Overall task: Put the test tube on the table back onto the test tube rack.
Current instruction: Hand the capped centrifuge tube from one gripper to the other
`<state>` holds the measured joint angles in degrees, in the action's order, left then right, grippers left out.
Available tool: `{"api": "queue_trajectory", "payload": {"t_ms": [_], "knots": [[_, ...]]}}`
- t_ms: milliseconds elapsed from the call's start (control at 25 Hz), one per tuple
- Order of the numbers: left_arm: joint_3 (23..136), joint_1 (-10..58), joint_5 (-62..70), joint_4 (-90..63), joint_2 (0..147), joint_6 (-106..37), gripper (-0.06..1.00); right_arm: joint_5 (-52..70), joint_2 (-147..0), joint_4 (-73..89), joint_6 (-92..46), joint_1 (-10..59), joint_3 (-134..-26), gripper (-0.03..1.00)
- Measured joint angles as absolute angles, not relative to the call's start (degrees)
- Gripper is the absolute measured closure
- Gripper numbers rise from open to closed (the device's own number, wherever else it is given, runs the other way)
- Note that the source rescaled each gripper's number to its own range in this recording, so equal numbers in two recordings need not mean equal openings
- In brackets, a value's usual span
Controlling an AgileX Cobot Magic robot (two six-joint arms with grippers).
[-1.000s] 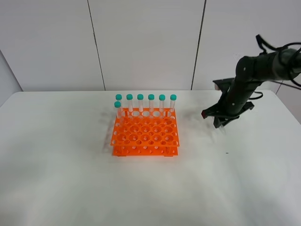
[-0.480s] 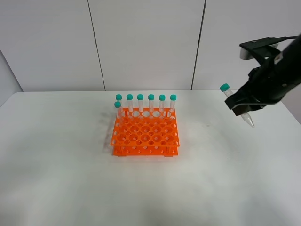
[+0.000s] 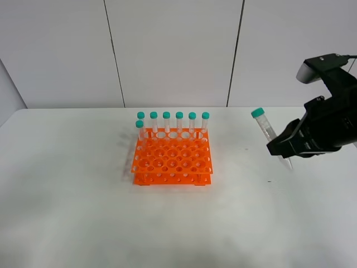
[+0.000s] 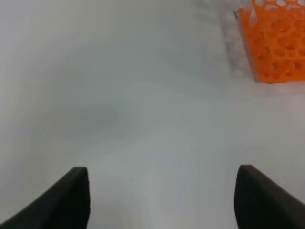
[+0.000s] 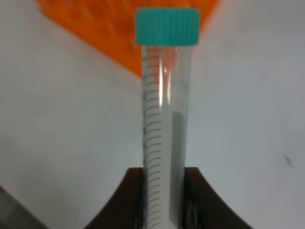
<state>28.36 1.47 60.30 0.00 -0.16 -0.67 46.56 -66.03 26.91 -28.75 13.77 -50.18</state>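
— While the right arm hangs over the right side of the desk (image 3: 67, 195), where's the test tube (image 3: 265, 131) at?

— It's up in the air, clear of the desk and well to the right of the rack (image 3: 173, 162). The right fingers (image 5: 126, 200) are pinching it around its lower half, one on each side, so the teal cap end sticks out free. From the high cam it's tilted: the cap is up and leaning toward the rack, and the pointed tip pokes out below the fingers toward the desk. As far as I can see the tip isn't touching anything.

— ok, and the rack itself?

— Bright orange, sitting mid-desk. The seven other tubes (image 3: 179, 124) stand upright in it, six along the back row plus one in the next row at the left end.

— and the left side?

— The left fingers (image 4: 71, 200) are spread wide with just bare desk between them. That wrist cam catches a corner of the rack off ahead of them.
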Motion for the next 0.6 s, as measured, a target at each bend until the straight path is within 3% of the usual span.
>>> {"api": "queue_trajectory", "payload": {"t_ms": [400, 600], "knots": [[28.4, 1.5, 60.3, 0.0, -0.2, -0.7, -0.04, 44.2, -72.8, 44.8, -48.5, 13.9, -50.2, 0.95], [28.4, 1.5, 60.3, 0.0, -0.2, -0.7, -0.04, 41.0, -77.9, 46.6, -53.2, 20.2, -50.2, 0.95]]}}
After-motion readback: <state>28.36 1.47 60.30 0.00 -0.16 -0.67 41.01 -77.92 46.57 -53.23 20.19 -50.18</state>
